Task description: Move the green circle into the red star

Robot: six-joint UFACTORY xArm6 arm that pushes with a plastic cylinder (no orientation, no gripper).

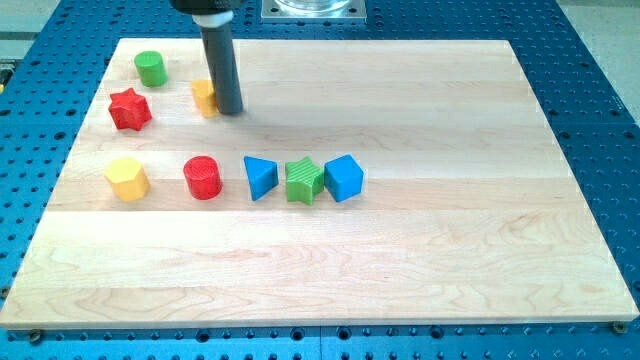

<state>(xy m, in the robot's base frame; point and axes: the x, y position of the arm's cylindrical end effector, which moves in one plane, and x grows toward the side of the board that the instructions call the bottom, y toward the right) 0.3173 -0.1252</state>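
Resting beside a small orange block (204, 97), my tip (231, 110), green circle (151, 68) just above red star (130, 109) on the wooden bench (420, 230), no claw visible.

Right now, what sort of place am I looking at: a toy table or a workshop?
Most likely a robotics lab bench. A wooden board lies on a blue perforated metal table, and my tip stands beside an orange block, with other small coloured blocks set out for pushing.

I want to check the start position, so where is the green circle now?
The green circle sits near the board's top-left corner in the camera view, just above and right of the red star, apart from it; my tip is further right.
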